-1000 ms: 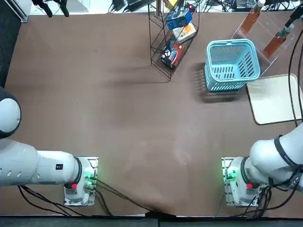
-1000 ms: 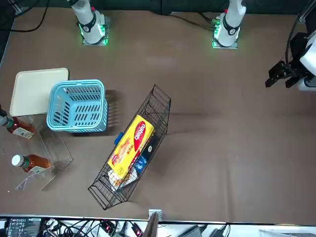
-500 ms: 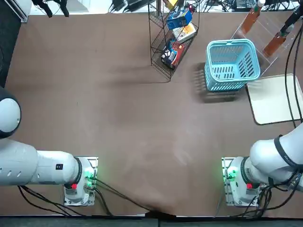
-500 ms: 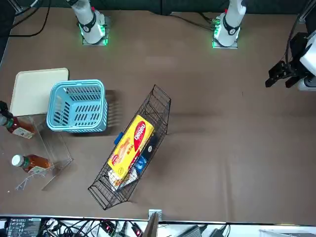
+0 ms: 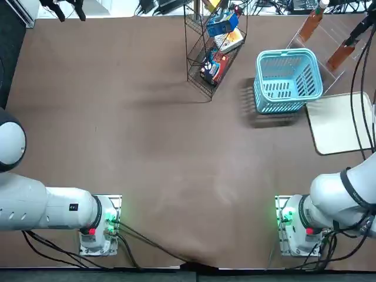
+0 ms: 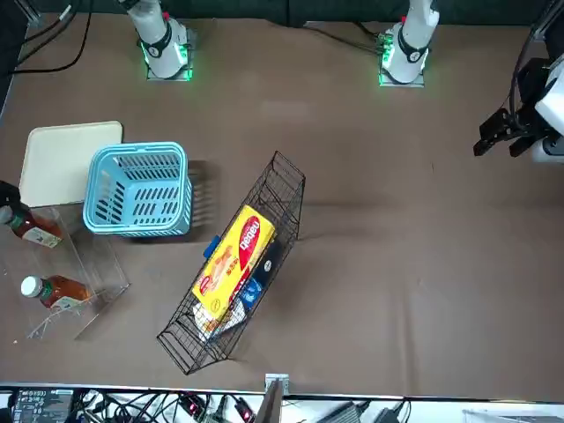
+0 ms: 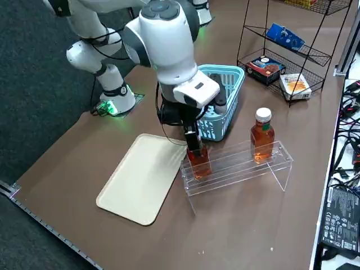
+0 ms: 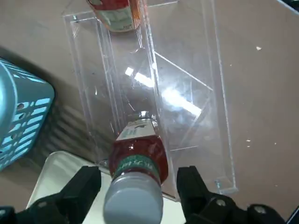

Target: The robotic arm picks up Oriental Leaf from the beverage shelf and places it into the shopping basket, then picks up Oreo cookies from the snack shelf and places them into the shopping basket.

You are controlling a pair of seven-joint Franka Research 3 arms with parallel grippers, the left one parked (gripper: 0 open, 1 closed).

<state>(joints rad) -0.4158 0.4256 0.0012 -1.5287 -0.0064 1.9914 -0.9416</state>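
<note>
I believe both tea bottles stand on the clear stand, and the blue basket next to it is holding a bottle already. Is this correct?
Not fully: the right side view shows no bottle in the basket. Both tea bottles do stand on the clear stand.

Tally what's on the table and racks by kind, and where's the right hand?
Tea bottles: 2
Snack packets: 4
Shopping basket: 1
Clear stepped shelf: 1
Black wire rack: 1
Cream tray: 1
Total: 10
The right hand is open at the clear shelf, one bottle between its fingers.
</note>
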